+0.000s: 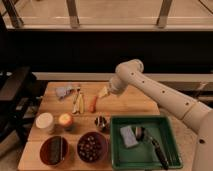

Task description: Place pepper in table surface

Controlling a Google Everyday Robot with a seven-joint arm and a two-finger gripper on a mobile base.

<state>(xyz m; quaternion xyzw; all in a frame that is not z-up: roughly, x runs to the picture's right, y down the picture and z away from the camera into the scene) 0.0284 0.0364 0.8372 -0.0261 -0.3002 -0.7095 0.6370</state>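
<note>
The pepper (93,104), slim and red-orange, lies on the wooden table surface (131,105) toward its back middle, next to pale yellow-green sticks (77,102). My gripper (103,92) hangs just above and to the right of the pepper's far end, pointing down to the left from the white arm that reaches in from the right. Its jaws stand open with nothing between them, and I see no contact with the pepper.
A green tray (142,119) at the front right holds a sponge (129,136) and a dark-handled utensil (156,149). In front of the pepper stand a small metal cup (101,122), a round orange-yellow fruit (65,120), a white container (45,121) and two dark bowls (54,150). A bluish-grey item (65,91) lies at the back left.
</note>
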